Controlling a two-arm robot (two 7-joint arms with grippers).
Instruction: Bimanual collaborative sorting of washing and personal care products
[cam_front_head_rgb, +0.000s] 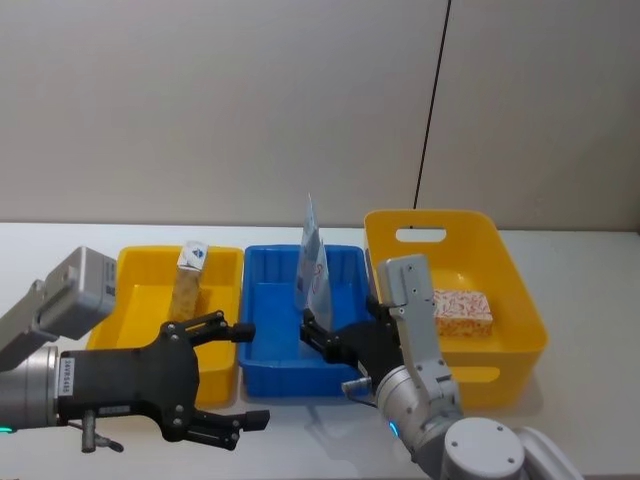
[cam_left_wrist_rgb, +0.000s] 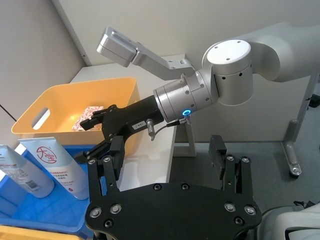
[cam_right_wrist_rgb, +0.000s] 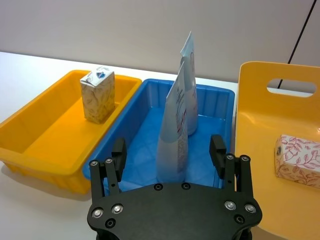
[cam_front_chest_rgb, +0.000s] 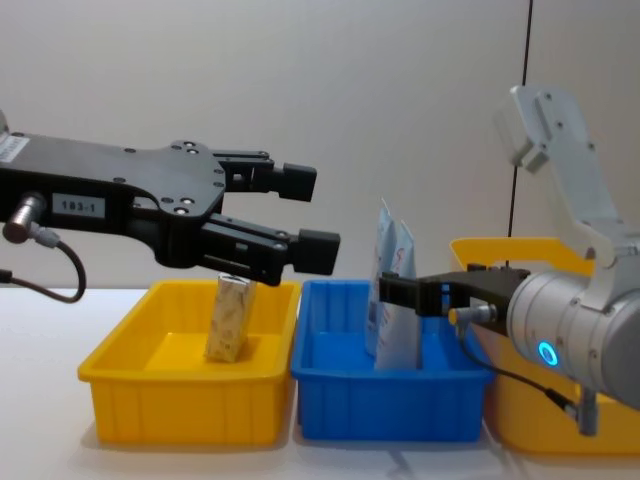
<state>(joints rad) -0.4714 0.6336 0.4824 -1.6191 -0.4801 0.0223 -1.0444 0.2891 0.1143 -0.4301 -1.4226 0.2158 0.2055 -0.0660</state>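
Right tool (cam_right_wrist_rgb: 168, 150): jaws wide, straddling the nearer pale blue-white plastic squeeze tube (cam_right_wrist_rgb: 173, 125), not touching. Left tool (cam_front_head_rgb: 250, 375): wide, beige-patterned rectangular carton (cam_front_head_rgb: 187, 288) just beyond.

A plain pale grey wall (cam_front_head_rgb: 200, 100) rises behind the white table (cam_front_head_rgb: 60, 245), crossed by one thin dark vertical seam (cam_front_head_rgb: 432, 100). Beside the table the floor (cam_left_wrist_rgb: 260, 155) is grey and evenly lit.

Upright tubes (cam_right_wrist_rgb: 172, 135) crowd blue bin (cam_right_wrist_rgb: 140, 132) centre, left yellow bin (cam_right_wrist_rgb: 50, 135) mostly free
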